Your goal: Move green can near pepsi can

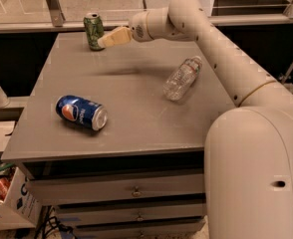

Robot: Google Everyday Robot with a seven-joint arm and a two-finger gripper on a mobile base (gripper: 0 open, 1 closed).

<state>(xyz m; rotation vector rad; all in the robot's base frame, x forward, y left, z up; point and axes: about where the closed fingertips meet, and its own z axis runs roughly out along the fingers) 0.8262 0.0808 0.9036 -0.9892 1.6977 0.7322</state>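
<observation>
Table (136, 128) surface is stretching open between the two cans, the green can (93, 31) standing upright, long axis vertical, by the table's far edge near its far-left corner. The gripper (111, 38) is hovering just right of it, open or closed I cannot tell, while the pepsi can (81, 112) is lying sideways near the table's front-left, silver end facing front-right

Looked like a robot lab — grey bench (131, 98) on metal drawers (131, 190), cables (52, 223) and a cardboard box (7, 210) on the floor. End effector (111, 38) was over the tabletop, just beside the green can (93, 31).
</observation>
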